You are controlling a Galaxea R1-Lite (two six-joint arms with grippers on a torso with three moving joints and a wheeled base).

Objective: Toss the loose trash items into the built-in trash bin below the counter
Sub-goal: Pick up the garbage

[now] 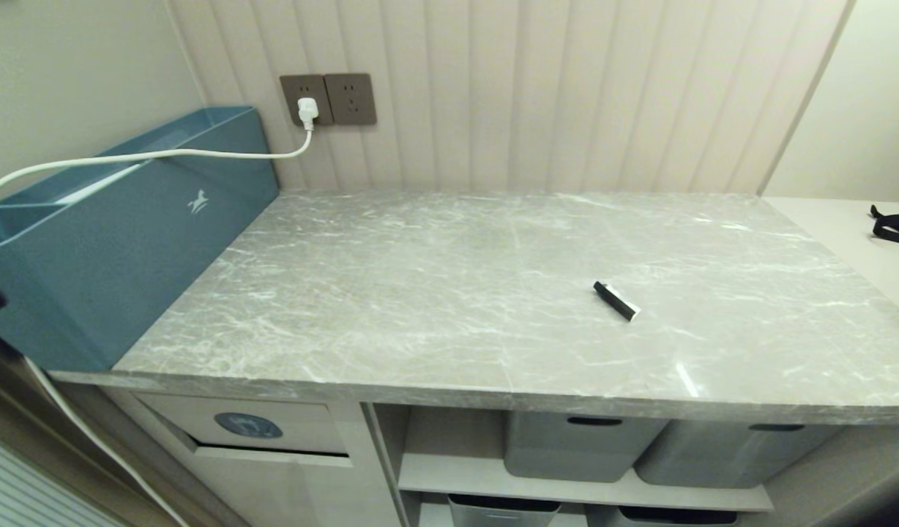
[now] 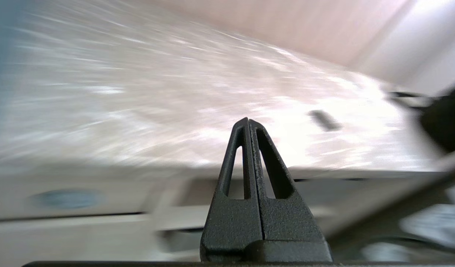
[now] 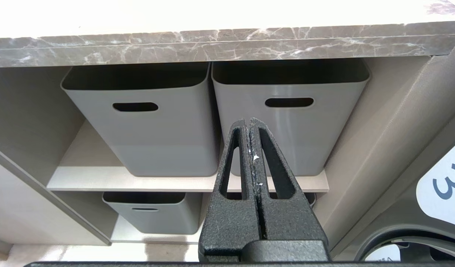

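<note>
Left gripper (image 2: 248, 120): fingers pressed together, holding nothing, pointed at the counter edge with the view around it smeared. Right gripper (image 3: 249, 120): fingers also pressed together, nothing held, low in front of the open shelves, facing two grey tubs (image 3: 146, 122) under the counter (image 1: 420, 293). Trash bin flap (image 1: 248, 424) with the round blue sticker sits under the counter's left end. Black wrapper (image 1: 616, 301) with white end lies flat on the counter, right of centre. Teal box (image 1: 127, 234) stands at the left end. White cable (image 1: 164, 154) runs to the wall socket (image 1: 307, 99).
</note>
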